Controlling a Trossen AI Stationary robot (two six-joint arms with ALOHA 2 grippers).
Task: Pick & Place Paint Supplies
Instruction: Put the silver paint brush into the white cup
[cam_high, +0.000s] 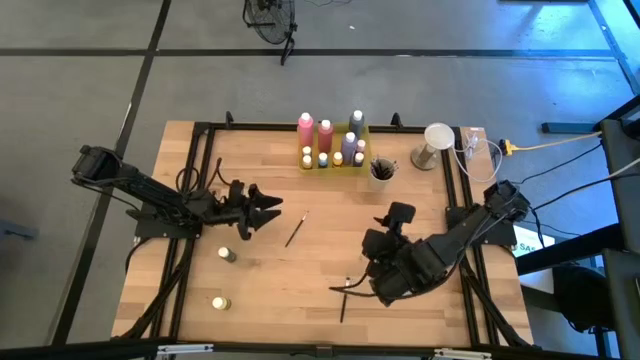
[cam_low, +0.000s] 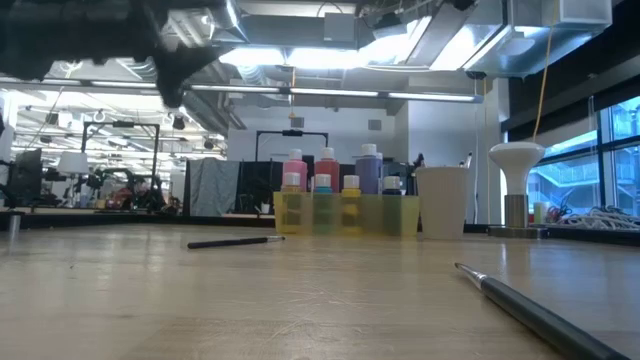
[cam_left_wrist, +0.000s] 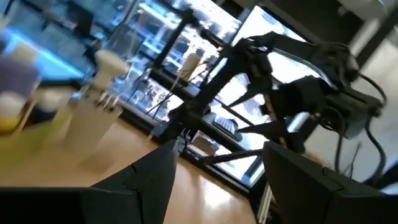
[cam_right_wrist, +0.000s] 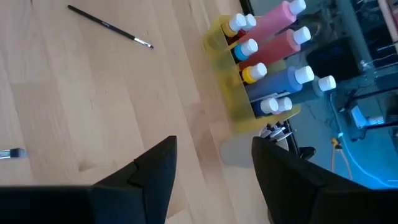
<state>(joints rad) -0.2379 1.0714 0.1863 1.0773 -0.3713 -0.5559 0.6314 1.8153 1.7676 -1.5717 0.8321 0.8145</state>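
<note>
Left arm reaches in from the table's left side, stretched high toward the middle, and the left gripper (cam_high: 262, 212) hangs above bare wood with its fingers spread and nothing between them. In its wrist view the two dark fingers (cam_left_wrist: 147, 180) frame the right arm and the room beyond, with the grey-beige cup (cam_left_wrist: 87, 124) blurred off to one side.

Right arm comes in from the right rail, folded back on itself, and the right gripper (cam_high: 378, 272) sits over the front right part of the table. Its fingers (cam_right_wrist: 155, 168) stand apart, released, holding nothing, with plain wood showing in the gap.

Now the supplies. The yellow tray (cam_high: 338, 160) sits at the far edge, centre, packed with upright paint bottles (cam_high: 326, 135): two pink, a purple, and small capped ones. The cup (cam_high: 381, 171) stands just beside the tray's right end with dark brush handles poking out. One paintbrush (cam_high: 295, 229) lies loose mid-table, between the two grippers and clear of both. One more brush lies near the front, right by the right gripper. Two small bottles (cam_high: 227, 254) sit on the left front area, apart from each other, the nearer one (cam_high: 219, 302) close to the front edge.

A white lamp (cam_high: 436, 140) stands at the far right corner. The centre of the table lies open.
</note>
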